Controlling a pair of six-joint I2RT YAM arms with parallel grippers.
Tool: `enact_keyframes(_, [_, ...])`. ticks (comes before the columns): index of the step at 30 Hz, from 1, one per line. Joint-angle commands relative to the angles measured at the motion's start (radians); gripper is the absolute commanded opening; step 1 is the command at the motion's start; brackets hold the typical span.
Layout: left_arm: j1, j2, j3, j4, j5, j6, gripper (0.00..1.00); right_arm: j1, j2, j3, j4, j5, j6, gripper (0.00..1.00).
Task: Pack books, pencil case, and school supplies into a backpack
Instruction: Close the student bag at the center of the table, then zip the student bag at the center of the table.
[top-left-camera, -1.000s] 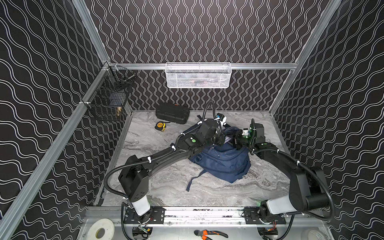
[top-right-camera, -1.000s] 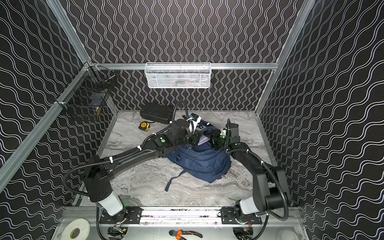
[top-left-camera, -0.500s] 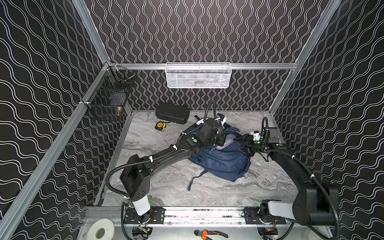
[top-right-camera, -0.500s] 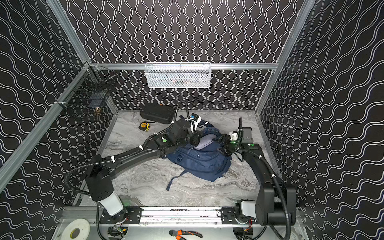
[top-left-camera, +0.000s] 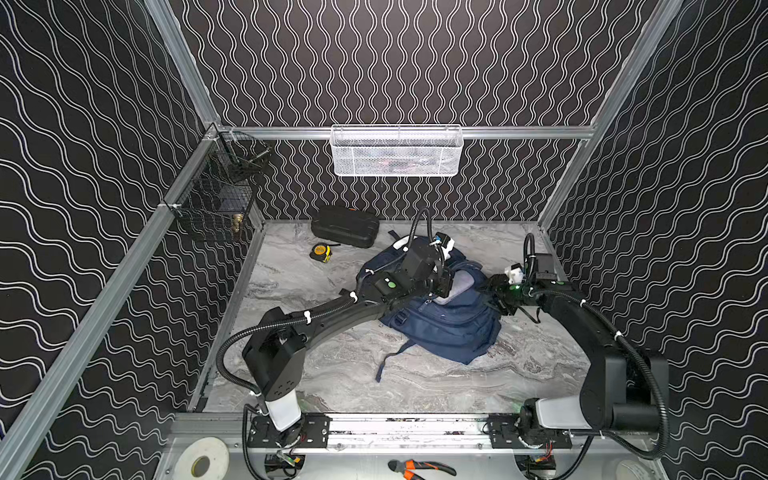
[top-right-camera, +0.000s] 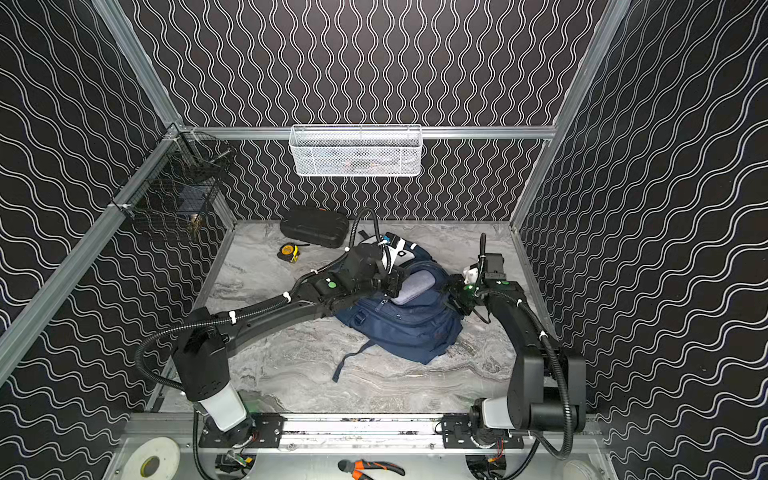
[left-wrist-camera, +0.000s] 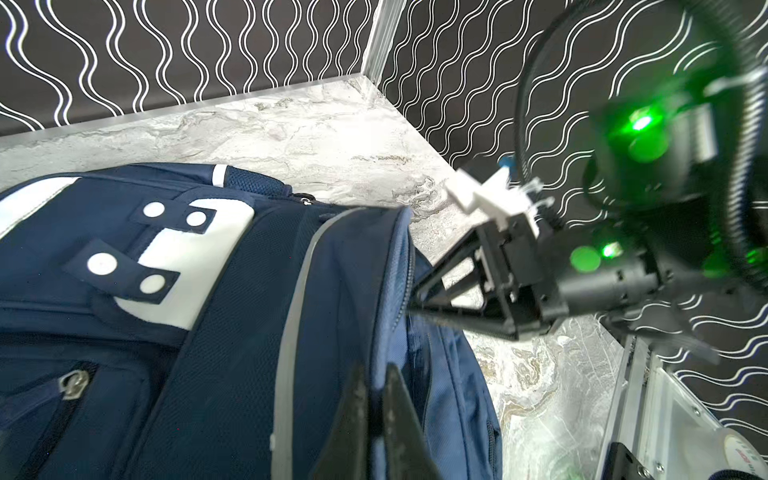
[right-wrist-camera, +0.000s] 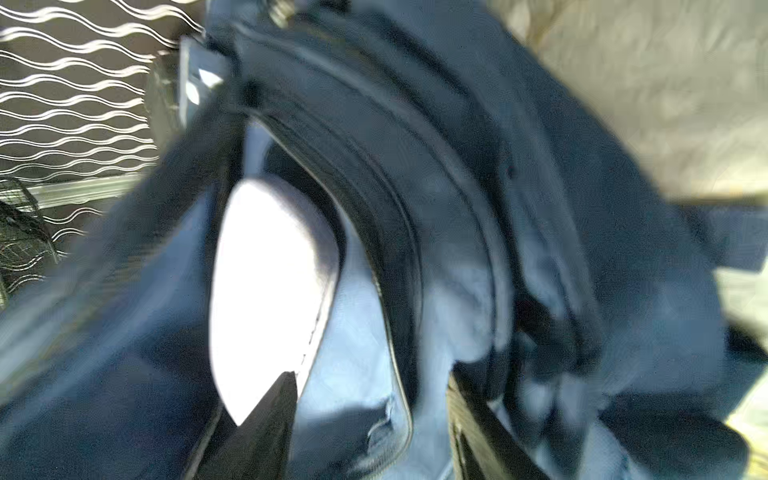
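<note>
Navy fabric with thin pale stripes, a white patch (left-wrist-camera: 195, 253) and several zip pockets makes up the backpack (top-left-camera: 449, 332). It lies slumped on the marble tabletop (top-left-camera: 332, 374) with its main mouth open and one strap (top-left-camera: 390, 357) trailing from its near side.

Handling, as judged: the backpack is soft and shapeless, and it will sag shut unless the rim is held up. The best purchase is the stiffer piped zip rim. Loose panel cloth would stretch and slip.

Left gripper (left-wrist-camera: 376, 376): jaws closed tight, pinching the backpack's rim fabric beside the grey piping at the open mouth.

Right gripper (right-wrist-camera: 372, 378): at the backpack's opposite rim. In the right wrist view the jaws stand partly apart and nothing is seen clamped between them, though heavy blur limits certainty.

Pencil case (top-right-camera: 415, 286): grey-lavender fabric, oblong with rounded ends. In both top views it lies in the backpack's open mouth, just beside the left gripper, with part of its length exposed. It is judged light, padded and compliant, so it is safe to nudge or to grip across its middle with little risk of damage. It appears not fully seated, and pushing it deeper calls for the rim to be held lifted.
</note>
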Motion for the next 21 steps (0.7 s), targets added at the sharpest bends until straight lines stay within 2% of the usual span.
enact_keyframes(1, [0.002,-0.009,0.007,0.066,0.087,0.087,0.34,-0.011,-0.026,0.036,-0.077,0.057,-0.056,0.6])
enact_keyframes(2, [0.003,-0.021,0.007,0.049,0.079,0.132,0.54,-0.02,-0.033,0.037,-0.108,0.061,-0.074,0.61])
enact_keyframes(4, [0.008,-0.062,-0.021,0.038,0.058,0.234,0.74,-0.03,-0.058,0.092,-0.168,0.094,-0.12,0.62])
enact_keyframes(5, [0.015,-0.092,-0.046,0.043,0.036,0.283,0.79,-0.03,-0.08,0.115,-0.211,0.132,-0.153,0.62])
enact_keyframes(8, [0.063,-0.172,-0.113,0.055,-0.005,0.354,0.8,-0.016,-0.16,0.138,-0.298,0.2,-0.177,0.61])
enact_keyframes(10, [0.111,-0.203,-0.144,0.054,-0.009,0.352,0.79,0.044,-0.213,0.133,-0.319,0.224,-0.153,0.6])
enact_keyframes(13, [0.167,-0.229,-0.184,0.052,-0.038,0.328,0.78,0.284,-0.262,0.15,-0.341,0.375,-0.057,0.59])
enact_keyframes(16, [0.197,-0.238,-0.208,0.034,-0.12,0.297,0.78,0.536,-0.254,0.154,-0.318,0.514,0.055,0.55])
enact_keyframes(21, [0.229,-0.268,-0.245,-0.013,-0.243,0.221,0.78,0.773,-0.129,0.259,-0.34,0.645,0.132,0.53])
